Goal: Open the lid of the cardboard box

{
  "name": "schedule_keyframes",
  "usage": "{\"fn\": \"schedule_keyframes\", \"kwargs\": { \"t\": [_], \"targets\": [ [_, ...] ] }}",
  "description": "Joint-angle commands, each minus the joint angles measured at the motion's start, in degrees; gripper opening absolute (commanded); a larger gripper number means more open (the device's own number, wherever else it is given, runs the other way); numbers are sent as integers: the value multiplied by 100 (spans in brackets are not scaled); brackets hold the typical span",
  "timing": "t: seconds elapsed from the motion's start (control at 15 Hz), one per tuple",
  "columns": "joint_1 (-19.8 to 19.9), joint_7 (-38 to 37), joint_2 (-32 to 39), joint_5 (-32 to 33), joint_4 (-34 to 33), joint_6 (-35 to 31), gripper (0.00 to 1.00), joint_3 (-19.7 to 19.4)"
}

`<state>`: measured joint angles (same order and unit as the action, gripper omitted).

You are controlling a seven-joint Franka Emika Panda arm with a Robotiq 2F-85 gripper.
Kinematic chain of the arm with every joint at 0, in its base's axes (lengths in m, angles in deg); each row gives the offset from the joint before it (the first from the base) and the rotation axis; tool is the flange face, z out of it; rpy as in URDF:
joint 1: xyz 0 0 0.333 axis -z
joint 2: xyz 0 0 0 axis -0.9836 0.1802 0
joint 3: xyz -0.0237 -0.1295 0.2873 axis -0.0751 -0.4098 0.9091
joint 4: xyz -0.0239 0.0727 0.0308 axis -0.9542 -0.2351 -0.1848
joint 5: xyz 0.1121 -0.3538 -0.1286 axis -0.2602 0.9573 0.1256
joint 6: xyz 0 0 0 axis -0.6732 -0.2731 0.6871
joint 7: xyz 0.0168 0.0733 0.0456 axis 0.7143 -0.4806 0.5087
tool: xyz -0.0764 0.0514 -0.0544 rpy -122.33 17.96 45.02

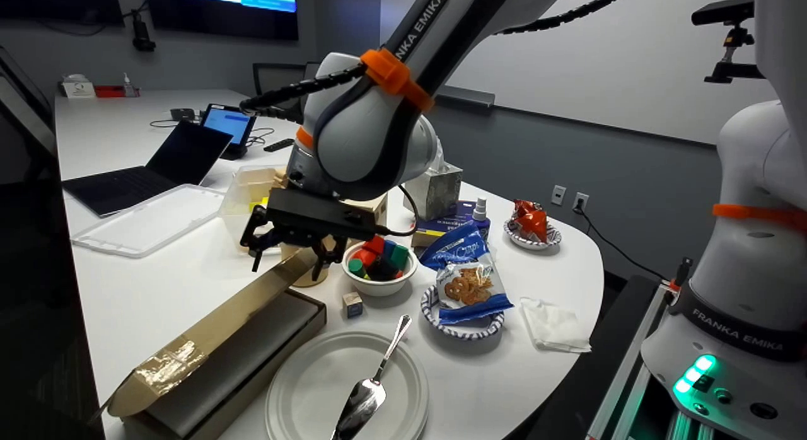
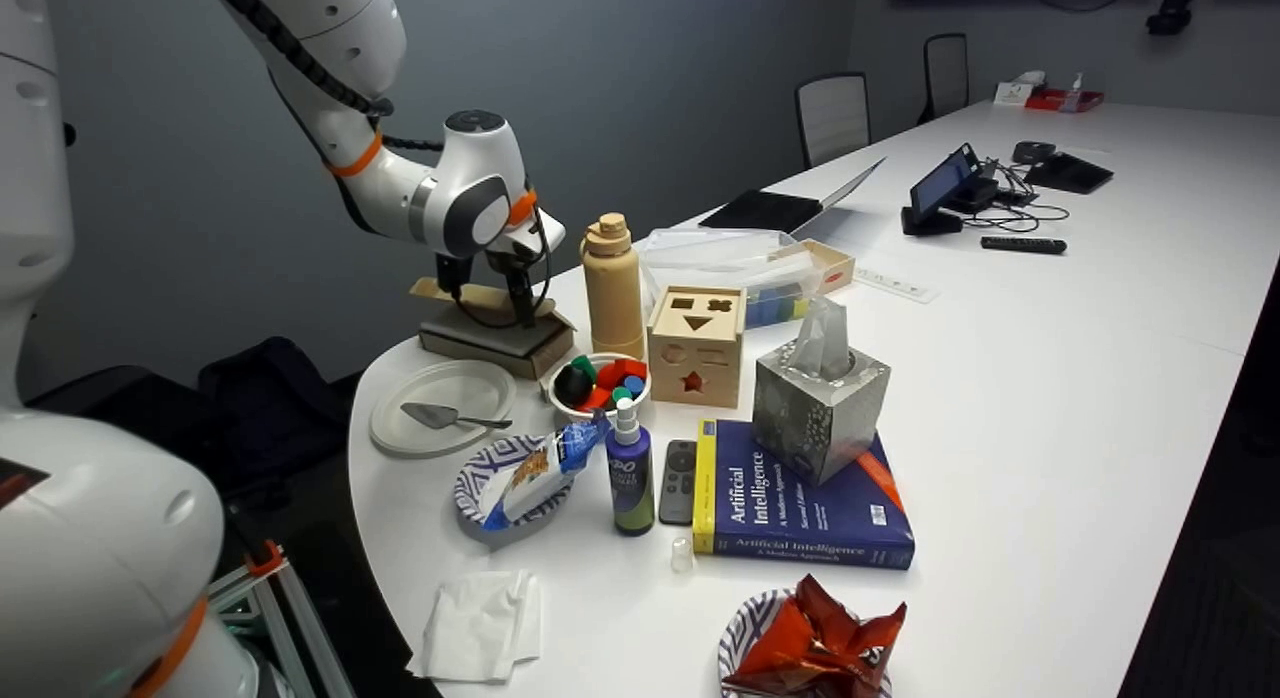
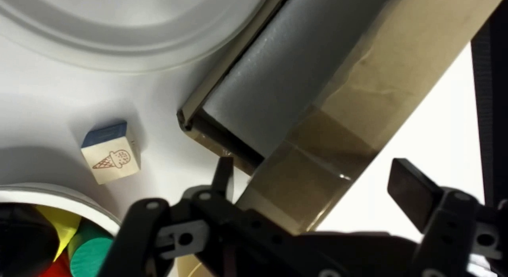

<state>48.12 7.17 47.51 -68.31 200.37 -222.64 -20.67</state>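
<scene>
The cardboard box [image 1: 265, 370] lies along the table's edge; it also shows in an exterior view [image 2: 500, 355] and the wrist view [image 3: 214, 144]. Its brown lid [image 1: 220, 317] is raised at a slant along the far long side, baring the grey inside; tape covers parts of it. The lid also shows in the wrist view [image 3: 373, 90]. My gripper [image 1: 287, 268] is open above the lid's end near the bottle. In the wrist view, the fingers [image 3: 311, 166] stand apart on either side of the taped lid end, holding nothing. Whether a finger touches the lid cannot be told.
A white plate [image 1: 284, 377] with a cake server [image 1: 372, 389] lies beside the box. A small wooden cube [image 1: 353, 304] and a bowl of blocks [image 1: 378, 287] stand near the box's end. A tan bottle [image 2: 613, 288] and a wooden block toy [image 2: 695, 348] stand close by.
</scene>
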Motion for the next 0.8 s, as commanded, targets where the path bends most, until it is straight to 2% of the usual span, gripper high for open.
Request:
{"fn": "schedule_keyframes", "kwargs": {
  "t": [0.0, 0.47, 0.73],
  "targets": [
    [15, -69, 128, 269, -357, 247, 100, 20],
    [-138, -87, 289, 695, -907, 430, 100, -34],
    [-272, 21, 646, 1059, -1491, 767, 100, -106]
  ]
}}
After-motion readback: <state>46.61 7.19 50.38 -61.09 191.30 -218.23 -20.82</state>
